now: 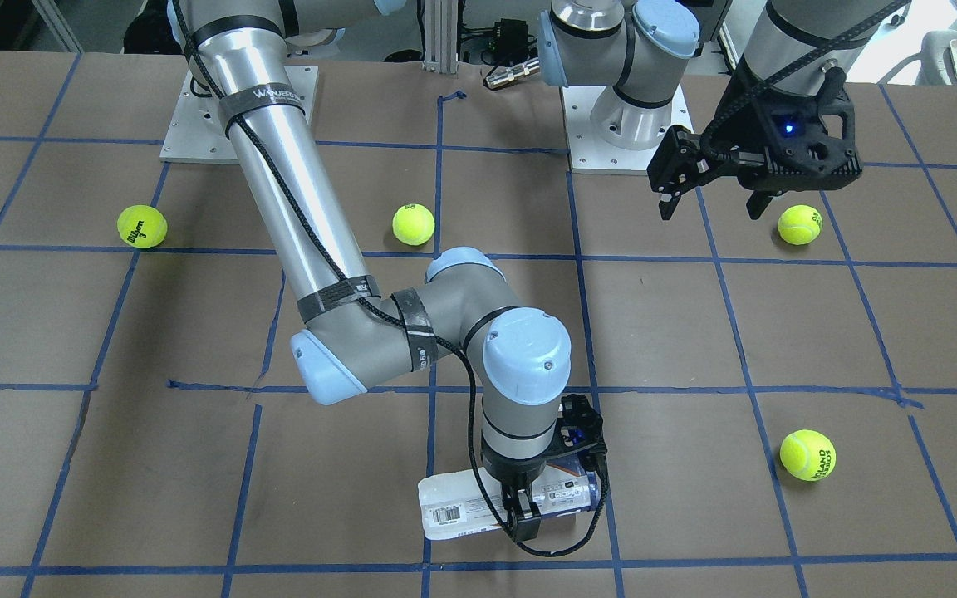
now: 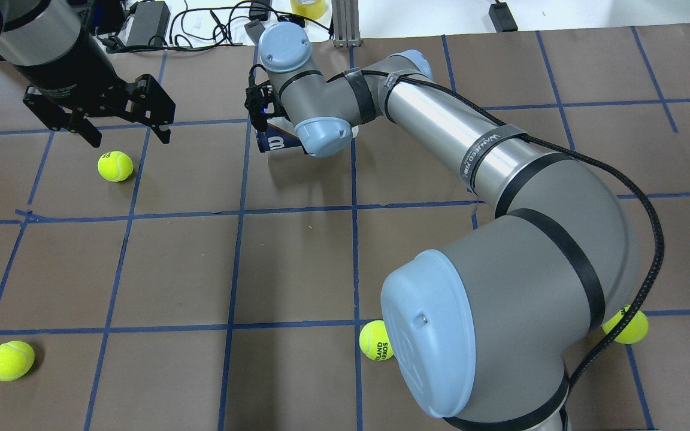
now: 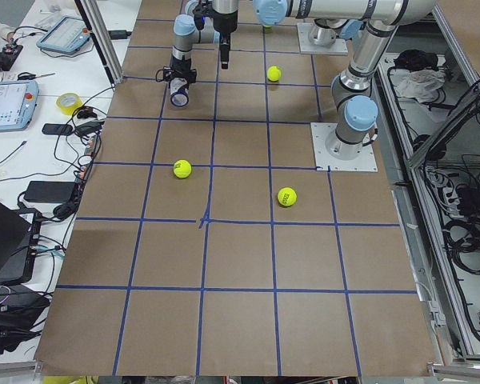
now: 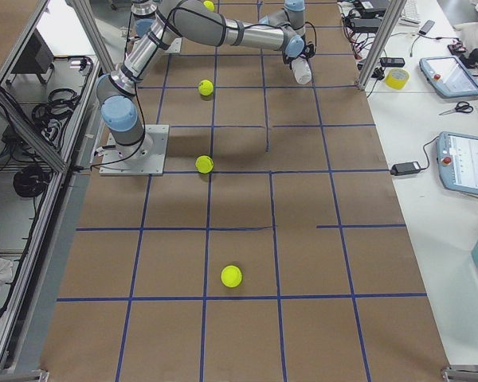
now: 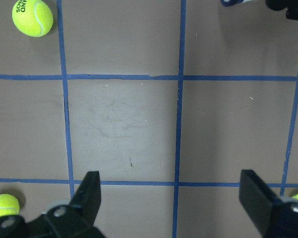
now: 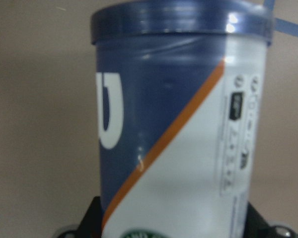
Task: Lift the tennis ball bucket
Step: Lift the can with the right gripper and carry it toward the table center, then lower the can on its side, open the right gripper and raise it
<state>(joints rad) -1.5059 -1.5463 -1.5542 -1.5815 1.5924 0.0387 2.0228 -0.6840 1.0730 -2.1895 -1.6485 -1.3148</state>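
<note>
The tennis ball bucket point(image 1: 458, 505), a clear tube with a white and dark-blue label and a barcode, lies on its side near the table's far edge. It also shows in the overhead view point(image 2: 274, 143) and fills the right wrist view point(image 6: 174, 124), dark blue rim up. My right gripper point(image 1: 523, 513) comes down on the tube's middle, a finger on each side, and is shut on it. I cannot tell whether the tube rests on the table. My left gripper point(image 1: 711, 205) is open and empty, hovering beside a tennis ball point(image 1: 800, 224).
Other tennis balls lie loose on the brown, blue-taped table: point(image 1: 142, 226), point(image 1: 413, 224), point(image 1: 807, 454). The right arm's elbow point(image 1: 445, 332) stretches low across the table's middle. Cables and devices lie beyond the far edge point(image 2: 153, 24).
</note>
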